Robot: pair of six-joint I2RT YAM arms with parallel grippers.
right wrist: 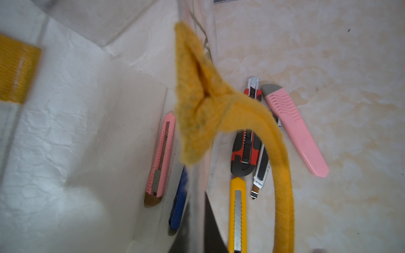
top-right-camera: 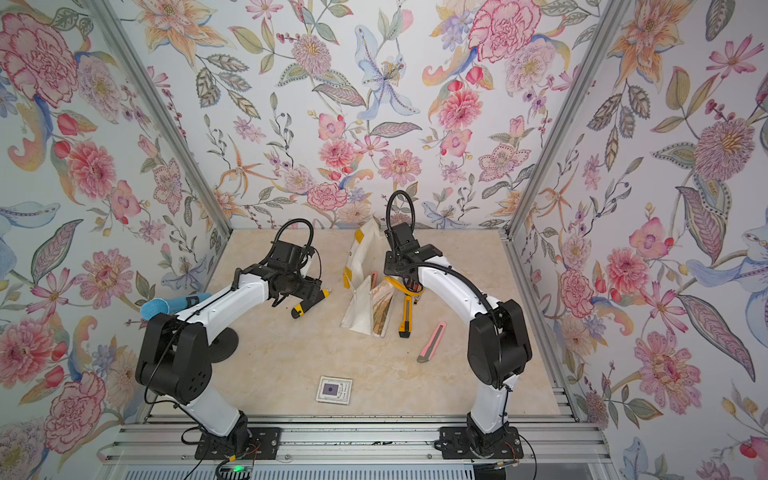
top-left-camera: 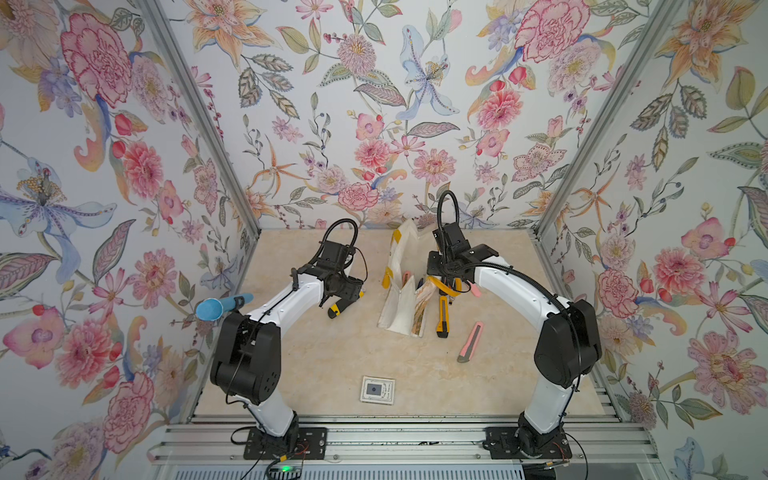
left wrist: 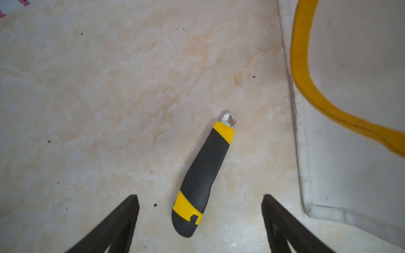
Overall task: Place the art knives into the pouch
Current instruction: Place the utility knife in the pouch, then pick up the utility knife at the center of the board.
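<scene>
- Lying flat on the table (top-left-camera: 316,365), the knife (left wrist: 203,175) is resting just beside the pouch (top-left-camera: 399,307), not yet inside it.
- It is looking light and rigid, with a black rubbery sleeve between yellow ends and a short metal tip showing at one end. I judge the black middle is offering the surest, least slippery hold, gripped across its narrow width, away from that tip.
- The left gripper (left wrist: 199,196) is hovering over it, jaws spread wide on either side of its rear end, touching nothing.
- The right gripper (top-left-camera: 446,284) is pinched closed, on the white rim beside a yellow handle (right wrist: 252,114), keeping the soft pouch standing open.
- A pink knife (right wrist: 161,157) and a blue knife (right wrist: 178,201) are lying inside the pouch.
- A yellow knife (top-left-camera: 442,311) and a second pink knife (top-left-camera: 471,341) are lying outside it.
- No readable writing is showing on the knife.
- A card (top-left-camera: 377,390) near the table's front is carrying print too small to read.
</scene>
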